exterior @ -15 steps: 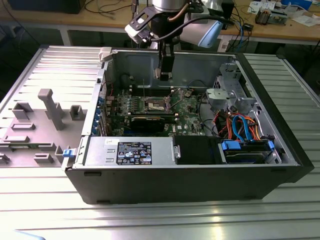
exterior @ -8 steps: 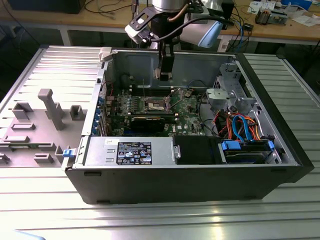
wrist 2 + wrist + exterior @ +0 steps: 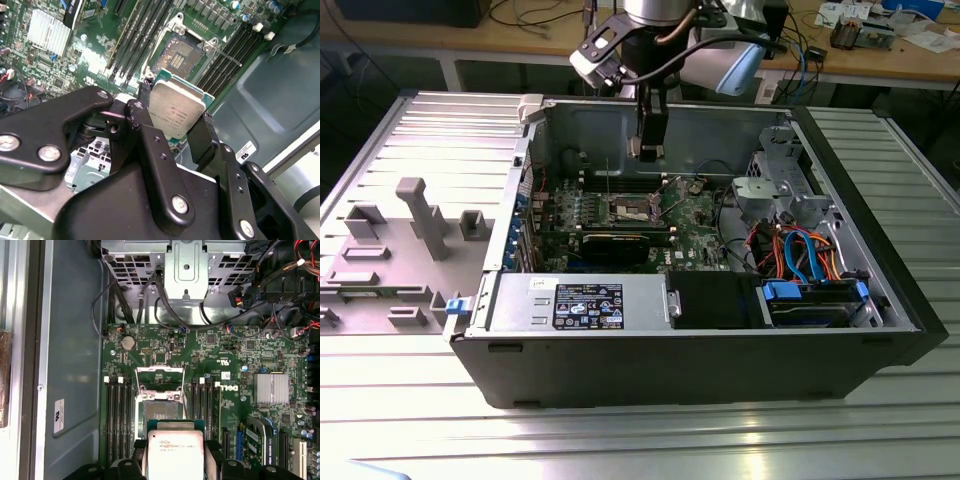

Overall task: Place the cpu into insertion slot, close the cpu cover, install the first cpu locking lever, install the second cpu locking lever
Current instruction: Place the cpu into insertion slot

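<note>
At the exterior view's left we see grey fixture blocks (image 3: 420, 215). Beside them is the open computer case (image 3: 700, 370), with cables (image 3: 798, 250) toward that view's right. Memory slots (image 3: 119, 410) flank the insertion slot (image 3: 161, 412), its cpu cover (image 3: 160, 376) swung open. The gripper (image 3: 647, 150), on an arm pointing straight down, clamps the cpu (image 3: 174, 452) between 2 fingers, clear above the slot.
</note>
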You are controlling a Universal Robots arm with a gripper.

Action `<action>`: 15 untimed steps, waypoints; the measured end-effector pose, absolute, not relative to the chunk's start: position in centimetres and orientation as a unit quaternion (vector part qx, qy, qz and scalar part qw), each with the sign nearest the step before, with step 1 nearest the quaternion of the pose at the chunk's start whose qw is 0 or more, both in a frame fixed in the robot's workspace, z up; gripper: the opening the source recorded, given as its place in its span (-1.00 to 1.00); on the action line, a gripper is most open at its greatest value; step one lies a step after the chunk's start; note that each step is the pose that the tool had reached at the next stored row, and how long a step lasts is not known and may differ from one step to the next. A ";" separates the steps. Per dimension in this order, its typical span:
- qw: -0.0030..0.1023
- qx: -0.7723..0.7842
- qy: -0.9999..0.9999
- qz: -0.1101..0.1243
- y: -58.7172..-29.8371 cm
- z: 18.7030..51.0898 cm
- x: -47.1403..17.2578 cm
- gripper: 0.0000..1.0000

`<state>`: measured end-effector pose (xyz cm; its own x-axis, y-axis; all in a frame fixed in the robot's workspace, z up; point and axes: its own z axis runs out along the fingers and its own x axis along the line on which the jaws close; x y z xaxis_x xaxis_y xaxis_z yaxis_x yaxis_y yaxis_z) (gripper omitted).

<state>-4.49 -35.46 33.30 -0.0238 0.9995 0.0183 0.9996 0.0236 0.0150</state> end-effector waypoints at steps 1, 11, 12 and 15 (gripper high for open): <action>0.001 -0.699 -0.715 -0.012 -35.4 33.2 -4.5 0.08; 0.000 -0.699 -0.715 -0.013 -35.3 31.6 -5.0 0.08; 0.000 -0.699 -0.715 -0.013 -35.3 31.5 -5.1 0.08; 0.000 -0.699 -0.715 -0.013 -35.3 31.0 -5.3 0.08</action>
